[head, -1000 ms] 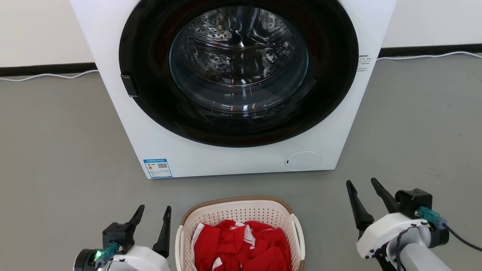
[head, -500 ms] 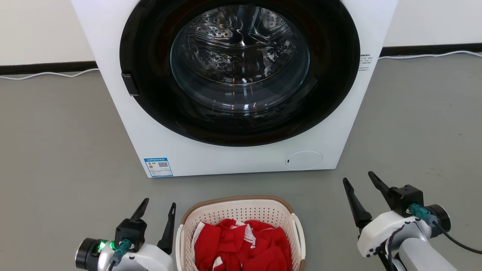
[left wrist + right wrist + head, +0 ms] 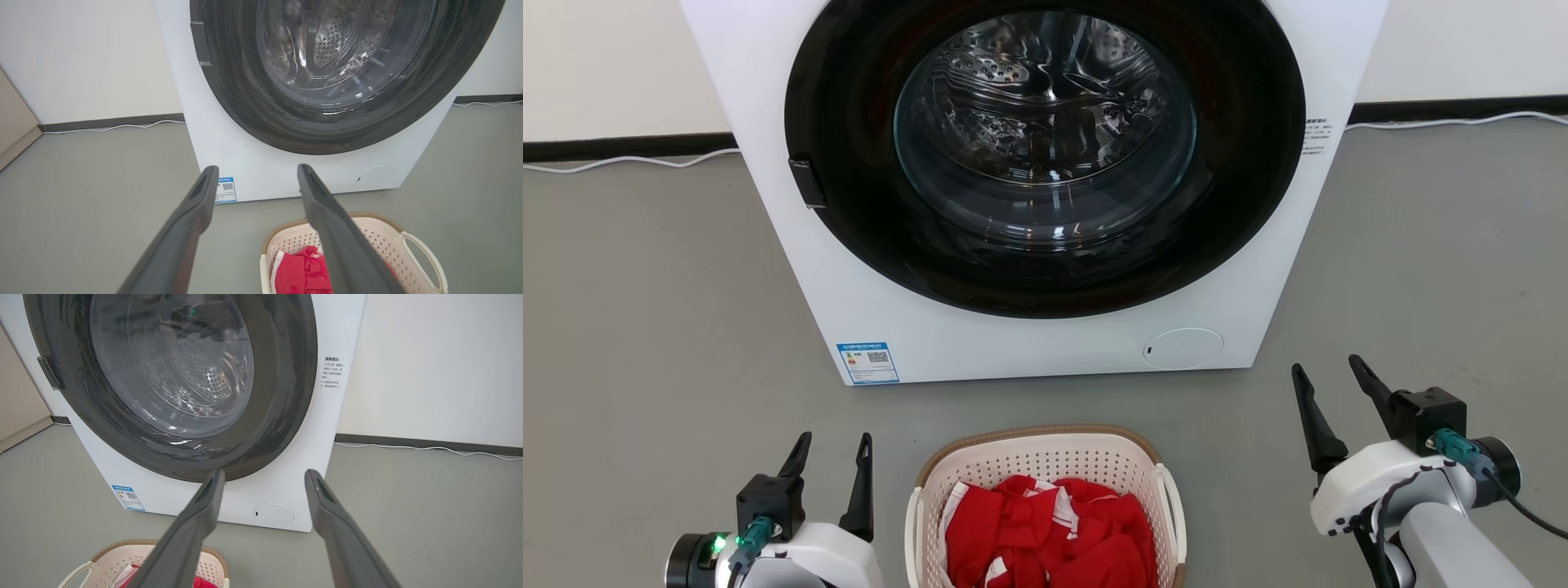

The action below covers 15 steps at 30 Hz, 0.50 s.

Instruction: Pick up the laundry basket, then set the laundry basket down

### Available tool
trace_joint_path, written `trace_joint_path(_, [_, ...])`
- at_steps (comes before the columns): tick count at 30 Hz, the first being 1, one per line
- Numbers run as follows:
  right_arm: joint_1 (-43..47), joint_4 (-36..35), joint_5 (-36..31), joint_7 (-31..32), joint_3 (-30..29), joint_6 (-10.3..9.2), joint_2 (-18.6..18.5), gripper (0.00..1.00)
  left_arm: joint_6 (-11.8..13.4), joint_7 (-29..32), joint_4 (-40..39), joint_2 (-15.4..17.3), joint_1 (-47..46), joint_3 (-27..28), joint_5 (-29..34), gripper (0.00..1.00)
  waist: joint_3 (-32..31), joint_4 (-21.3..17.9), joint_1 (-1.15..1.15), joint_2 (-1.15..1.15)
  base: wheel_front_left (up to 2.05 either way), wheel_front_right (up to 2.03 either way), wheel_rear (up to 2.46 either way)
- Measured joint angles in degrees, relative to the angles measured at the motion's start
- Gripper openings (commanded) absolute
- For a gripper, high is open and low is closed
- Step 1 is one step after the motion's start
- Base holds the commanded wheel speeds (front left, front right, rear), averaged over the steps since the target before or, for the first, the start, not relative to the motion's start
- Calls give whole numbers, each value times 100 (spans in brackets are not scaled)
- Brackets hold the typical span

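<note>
The laundry basket point(image 3: 1045, 457) sits on the grey floor at the bottom centre of the head view, cream perforated plastic with a brown rim and white side handles, red clothes inside. It also shows in the left wrist view point(image 3: 378, 232) and in the right wrist view point(image 3: 118, 557). My left gripper point(image 3: 835, 441) stands open just left of the basket, apart from it. My right gripper point(image 3: 1327, 367) stands open well to the basket's right, nothing between its fingers. In each wrist view the open fingers point(image 3: 196, 204) point(image 3: 322, 490) point toward the washer.
A white front-loading washing machine point(image 3: 1029, 343) with a dark round door stands right behind the basket. A white cable point(image 3: 629, 163) runs along the dark baseboard at the wall. Bare grey floor point(image 3: 654, 327) lies on both sides of the machine.
My left gripper has shifted slightly left, away from the basket's side. My right gripper has moved a little up and to the right. The basket has not moved.
</note>
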Motion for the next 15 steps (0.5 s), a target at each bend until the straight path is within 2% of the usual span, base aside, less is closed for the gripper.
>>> trace_joint_path(15, [1,13,-33,0,-52,0,55,100,-59,0,63,-35,-1,55,12,100,42,-6,0,0,0,0,0])
